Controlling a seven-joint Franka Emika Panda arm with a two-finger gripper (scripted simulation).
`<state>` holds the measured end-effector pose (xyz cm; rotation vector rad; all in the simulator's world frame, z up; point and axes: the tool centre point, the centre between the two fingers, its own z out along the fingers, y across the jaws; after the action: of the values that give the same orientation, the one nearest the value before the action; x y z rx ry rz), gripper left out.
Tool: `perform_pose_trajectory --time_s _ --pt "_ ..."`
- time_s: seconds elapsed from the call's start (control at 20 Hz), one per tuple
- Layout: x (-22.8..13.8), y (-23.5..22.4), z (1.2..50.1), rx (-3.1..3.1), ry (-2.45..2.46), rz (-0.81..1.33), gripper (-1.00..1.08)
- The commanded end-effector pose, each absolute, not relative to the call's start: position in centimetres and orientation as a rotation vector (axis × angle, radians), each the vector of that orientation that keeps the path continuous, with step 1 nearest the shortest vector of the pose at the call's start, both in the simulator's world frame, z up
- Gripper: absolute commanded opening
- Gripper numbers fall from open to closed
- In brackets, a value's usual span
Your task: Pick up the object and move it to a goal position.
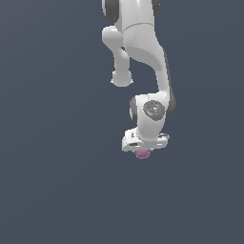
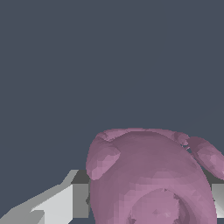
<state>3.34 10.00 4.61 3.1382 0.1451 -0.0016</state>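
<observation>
The object is a small pink-mauve rounded lump, and only its lower edge peeks out under the white hand in the exterior view. In the wrist view the object fills the near part of the picture, with ear-like bumps on its sides. My gripper points straight down over it. The grey-white fingers press against both flanks of the lump, so the gripper is shut on the object. Whether the lump rests on the floor or hangs above it, I cannot tell.
A plain dark blue-grey floor spreads all around. The white arm comes down from the top middle of the exterior view. No goal marker shows in either view.
</observation>
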Motion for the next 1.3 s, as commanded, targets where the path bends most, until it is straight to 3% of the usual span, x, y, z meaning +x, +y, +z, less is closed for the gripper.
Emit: perform_pose_trajectory --time_s 0.0,0.5,1.25 --pt "3.1 9.7 5.3 3.138 0.144 0.0 -1.0" --pt "0.8 6.8 10.6 3.138 0.144 0.0 -1.0" --pt "-4.8 -0.4 24.1 3.14 0.144 0.0 -1.0"
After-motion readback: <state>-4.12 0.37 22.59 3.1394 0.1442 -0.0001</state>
